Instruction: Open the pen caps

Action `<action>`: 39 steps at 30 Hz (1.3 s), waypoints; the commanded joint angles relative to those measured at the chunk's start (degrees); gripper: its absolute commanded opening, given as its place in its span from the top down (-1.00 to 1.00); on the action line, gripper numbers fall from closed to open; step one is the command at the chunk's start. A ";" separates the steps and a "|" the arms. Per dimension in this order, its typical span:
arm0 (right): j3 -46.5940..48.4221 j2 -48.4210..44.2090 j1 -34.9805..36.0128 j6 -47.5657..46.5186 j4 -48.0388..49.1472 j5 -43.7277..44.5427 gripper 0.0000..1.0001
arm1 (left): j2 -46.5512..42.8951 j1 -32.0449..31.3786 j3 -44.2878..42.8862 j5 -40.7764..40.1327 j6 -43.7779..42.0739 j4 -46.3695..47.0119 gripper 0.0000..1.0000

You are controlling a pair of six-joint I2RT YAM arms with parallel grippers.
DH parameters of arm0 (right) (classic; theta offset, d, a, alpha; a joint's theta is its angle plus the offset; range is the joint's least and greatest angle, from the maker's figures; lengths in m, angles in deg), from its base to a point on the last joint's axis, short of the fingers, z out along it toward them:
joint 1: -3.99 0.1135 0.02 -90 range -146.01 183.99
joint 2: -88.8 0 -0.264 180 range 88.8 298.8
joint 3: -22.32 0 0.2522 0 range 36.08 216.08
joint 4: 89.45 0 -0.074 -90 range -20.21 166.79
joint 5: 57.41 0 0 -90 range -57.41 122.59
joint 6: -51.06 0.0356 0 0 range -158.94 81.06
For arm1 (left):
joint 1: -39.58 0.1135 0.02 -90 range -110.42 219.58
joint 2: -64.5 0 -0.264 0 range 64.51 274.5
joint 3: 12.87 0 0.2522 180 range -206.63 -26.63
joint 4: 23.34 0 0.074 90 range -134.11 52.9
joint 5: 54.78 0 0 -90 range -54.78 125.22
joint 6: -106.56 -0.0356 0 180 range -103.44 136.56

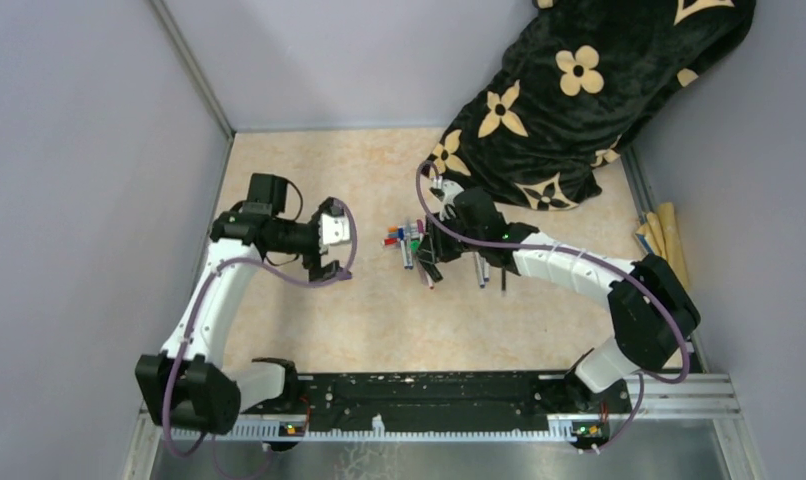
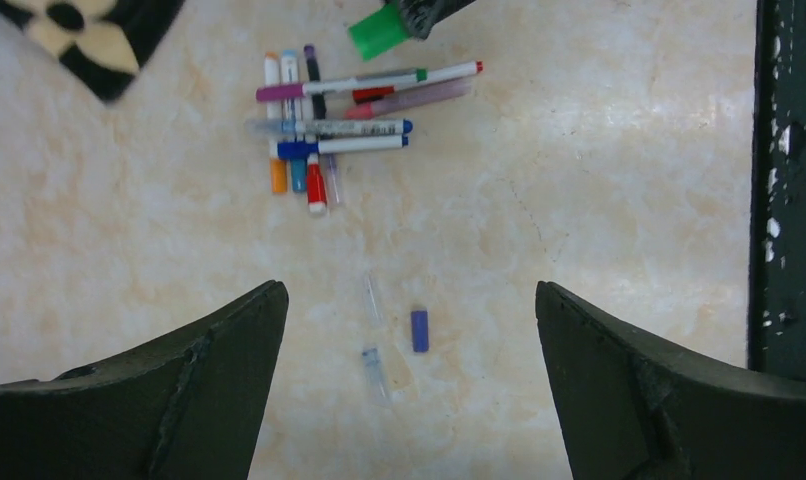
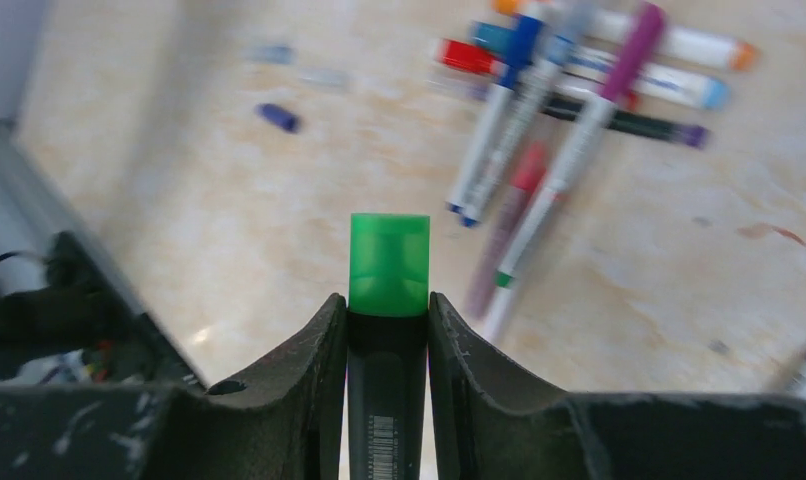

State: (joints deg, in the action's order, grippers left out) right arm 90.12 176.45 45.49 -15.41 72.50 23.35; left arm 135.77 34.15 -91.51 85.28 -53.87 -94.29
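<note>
**Right pincer (image 3: 387, 300) clamped on the thick black marker pen (image 3: 386, 400), its stubby green plastic cap (image 3: 389, 265) standing clear beyond the fingertips.**
The left pincer (image 2: 409, 292) hung wide apart above the beige marbled desk (image 2: 599, 200), near the heap of slim white-barrelled pens (image 2: 329, 130). Good practice called for it to close on the green cap alone and pull straight along the barrel while the right grip held firm.

No legible text, only an unreadable barcode (image 3: 382, 431) on the black marker barrel (image 3: 384, 365)
</note>
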 commanded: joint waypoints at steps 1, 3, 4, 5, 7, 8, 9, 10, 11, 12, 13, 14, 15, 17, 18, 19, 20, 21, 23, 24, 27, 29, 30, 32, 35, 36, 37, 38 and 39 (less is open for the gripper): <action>8.54 0.51 0.21 0.83 0.53 -21.74 1.00 | -7.33 -7.04 5.22 -2.01 -16.10 3.58 -0.97; 10.05 1.55 0.67 2.95 2.84 -27.21 1.00 | -10.44 -9.75 7.73 -4.78 -20.50 6.59 -0.98; 10.98 2.13 1.06 3.65 3.45 -29.04 1.00 | -11.56 -10.86 8.97 -6.29 -22.47 8.10 -0.97; 11.90 2.76 1.64 4.09 3.66 -30.73 1.00 | -12.59 -11.85 10.01 -7.35 -23.91 9.79 -0.96; 13.76 4.24 2.73 4.91 3.85 -33.68 1.00 | -14.11 -13.07 11.35 -8.26 -26.13 12.64 -0.92; 14.67 4.91 3.33 5.15 3.90 -34.76 1.00 | -14.64 -13.51 11.82 -8.31 -27.38 13.42 -0.90; 15.59 5.67 3.93 5.20 3.71 -35.65 1.00 | -15.21 -13.95 12.33 -8.31 -27.90 14.52 -0.88; 16.50 6.33 4.54 5.17 3.28 -36.19 1.00 | -15.70 -14.42 12.77 -8.32 -28.12 15.38 -0.85; 17.29 6.91 4.97 5.02 2.85 -36.57 1.00 | -16.03 -14.84 13.11 -8.39 -28.68 15.88 -0.82; 17.88 7.35 5.34 5.08 2.71 -36.93 1.00 | -16.36 -15.35 13.38 -8.53 -28.80 16.22 -0.79; 18.33 7.74 5.59 5.26 2.78 -37.30 1.00 | -16.70 -15.88 13.77 -8.88 -28.97 16.43 -0.76; 18.68 7.99 5.72 5.53 2.91 -37.45 1.00 | -16.84 -16.53 14.09 -9.23 -29.15 16.41 -0.74; 18.97 8.19 5.83 6.00 3.31 -37.60 1.00 | -16.98 -16.99 14.44 -9.67 -29.22 16.41 -0.70; 19.03 8.40 5.92 7.32 5.51 -37.91 1.00 | -16.98 -17.72 14.85 -10.47 -29.51 15.86 -0.56; 18.92 8.48 5.96 7.89 6.42 -37.97 1.00 | -17.03 -18.15 14.88 -10.96 -29.81 15.00 -0.48; 19.00 8.60 5.90 8.44 7.01 -37.92 1.00 | -16.99 -18.59 15.04 -11.29 -29.76 14.12 -0.38; 19.13 8.90 5.95 8.78 7.28 -37.77 1.00 | -16.94 -18.96 15.10 -11.75 -29.49 13.75 -0.27; 19.24 9.14 5.91 9.17 7.88 -37.83 1.00 | -16.84 -19.28 15.24 -12.25 -29.19 13.57 -0.18; 19.23 9.59 5.95 10.14 9.03 -37.88 1.00 | -16.77 -19.62 15.58 -13.38 -28.92 13.61 -0.04; 19.25 9.78 5.93 10.67 9.61 -37.89 1.00 | -16.63 -19.74 15.66 -13.70 -28.43 14.06 0.00; 19.07 10.13 6.13 11.57 10.87 -37.75 1.00 | -16.08 -19.88 15.35 -14.46 -27.10 14.86 0.12; 18.82 10.08 6.21 11.46 10.74 -37.55 0.95 | -15.45 -19.84 15.04 -15.35 -26.03 15.67 0.36; 18.56 9.89 6.20 11.22 10.30 -37.22 0.77 | -15.15 -19.88 14.89 -16.01 -25.53 16.10 0.54; 17.67 9.15 6.23 10.20 8.88 -36.54 0.46 | -14.93 -19.88 14.94 -17.21 -24.45 16.96 0.82; 15.23 7.47 6.19 8.87 7.00 -36.14 0.25 | -15.61 -19.88 15.32 -17.95 -22.12 19.26 0.97; 14.12 6.88 6.22 8.84 6.96 -36.24 0.25 | -16.15 -19.88 15.57 -17.90 -21.42 19.89 0.99; 13.30 6.37 6.23 8.74 6.87 -36.33 0.24 | -16.64 -19.88 16.10 -17.85 -21.01 20.59 1.00; 12.75 6.06 6.22 8.61 6.66 -36.44 0.24 | -17.23 -19.88 16.83 -17.80 -20.89 20.78 1.00; 12.28 5.92 6.18 8.40 6.23 -36.30 0.24 | -17.52 -19.87 16.93 -17.55 -20.93 20.44 1.00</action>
State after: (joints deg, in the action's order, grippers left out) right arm 104.31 185.44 51.08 -5.40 79.29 -12.54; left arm 120.03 14.54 -76.08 67.53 -76.73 -76.07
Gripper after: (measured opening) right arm 0.377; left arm 0.235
